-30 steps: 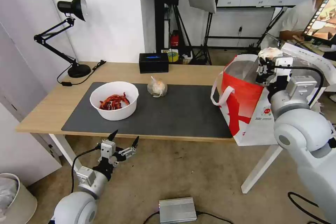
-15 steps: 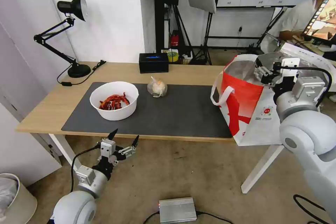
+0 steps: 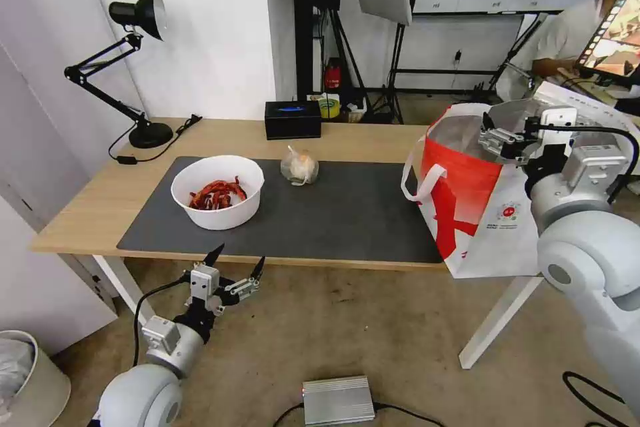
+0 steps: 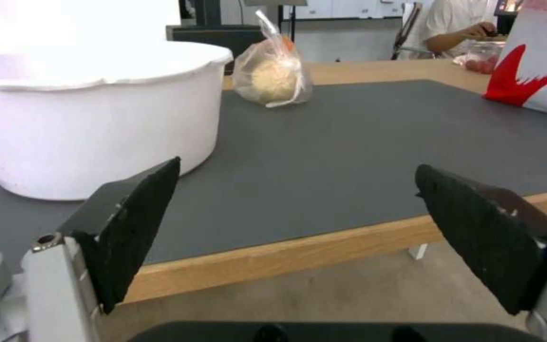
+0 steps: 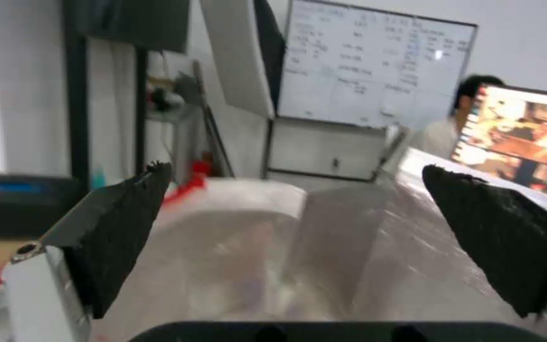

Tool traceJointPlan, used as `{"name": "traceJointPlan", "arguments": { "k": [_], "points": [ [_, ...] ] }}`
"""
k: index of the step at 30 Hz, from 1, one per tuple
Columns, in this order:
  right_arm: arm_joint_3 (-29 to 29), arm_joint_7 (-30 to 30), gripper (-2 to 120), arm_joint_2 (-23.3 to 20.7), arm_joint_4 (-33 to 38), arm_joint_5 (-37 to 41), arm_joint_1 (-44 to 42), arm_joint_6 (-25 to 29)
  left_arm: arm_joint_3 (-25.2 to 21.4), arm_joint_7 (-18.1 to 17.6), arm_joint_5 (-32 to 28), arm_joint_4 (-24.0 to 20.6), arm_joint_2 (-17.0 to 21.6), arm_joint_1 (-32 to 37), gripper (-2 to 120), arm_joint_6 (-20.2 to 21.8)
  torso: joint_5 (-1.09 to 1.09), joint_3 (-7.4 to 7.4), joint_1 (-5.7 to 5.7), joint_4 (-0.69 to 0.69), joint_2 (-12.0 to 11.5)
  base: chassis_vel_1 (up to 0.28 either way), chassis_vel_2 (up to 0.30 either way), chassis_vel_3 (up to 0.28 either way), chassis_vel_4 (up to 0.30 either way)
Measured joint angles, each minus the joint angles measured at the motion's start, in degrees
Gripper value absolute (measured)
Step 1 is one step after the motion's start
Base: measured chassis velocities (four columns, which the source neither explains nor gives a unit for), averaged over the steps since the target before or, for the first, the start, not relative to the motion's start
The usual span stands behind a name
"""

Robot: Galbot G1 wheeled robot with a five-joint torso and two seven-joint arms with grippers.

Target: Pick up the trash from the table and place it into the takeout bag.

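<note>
The right pincer [image 3: 492,138] hung spread and empty over the boxy white-and-red foil-lined takeout bag [image 3: 467,213] at right of the frame; withdrawing well meant lifting clear of its rim.

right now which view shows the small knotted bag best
The left wrist view: the small knotted bag sits close and unobstructed on the mat beside the white bowl. The head view shows it smaller; the right wrist view faces the takeout bag.

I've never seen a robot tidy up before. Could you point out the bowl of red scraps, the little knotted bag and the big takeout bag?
white bowl [image 3: 217,212], head view, on its front outer wall.
knotted clear bag [image 3: 299,167], head view, on its bulging middle.
takeout bag [image 3: 460,193], head view, on its red side panel.
</note>
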Motion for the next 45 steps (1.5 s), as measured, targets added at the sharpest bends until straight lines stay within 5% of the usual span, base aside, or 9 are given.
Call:
{"name": "traceJointPlan", "arguments": {
  "k": [4,9,25,33,45],
  "points": [
    [-0.41,-6.24,100,-0.07,1.63,2.61,-0.26,8.6,-0.14,0.01,0.04,-0.12,-0.17,0.08,100,0.0,0.0,0.0,0.0,0.01,0.0,0.0,0.0,0.0,0.0],
    [-0.4,-10.75,100,-0.51,3.62,5.62,-2.5,11.77,-0.3,0.02,0.07,-0.14,-0.32,0.12,100,0.0,0.0,0.0,0.0,0.01,0.0,0.0,0.0,0.0,0.0],
    [-3.31,-12.87,100,-2.43,9.18,12.12,-15.0,3.57,-1.75,0.17,-0.27,-0.03,-0.08,0.21,100,-0.22,0.0,0.0,0.0,0.0,0.0,0.0,0.0,0.0,0.0],
    [-6.01,-7.0,100,-2.14,10.34,12.02,-21.17,0.15,-2.51,0.93,-1.87,0.16,0.66,0.32,100,0.57,0.0,0.0,0.0,0.0,0.0,0.0,0.0,0.0,0.0],
    [-8.9,-15.48,100,-1.67,4.91,4.96,-27.57,12.7,-2.55,1.51,-2.25,0.75,1.31,0.04,100,0.8,0.0,0.0,0.0,0.0,0.0,0.0,0.0,0.0,0.0]
  ]
}}
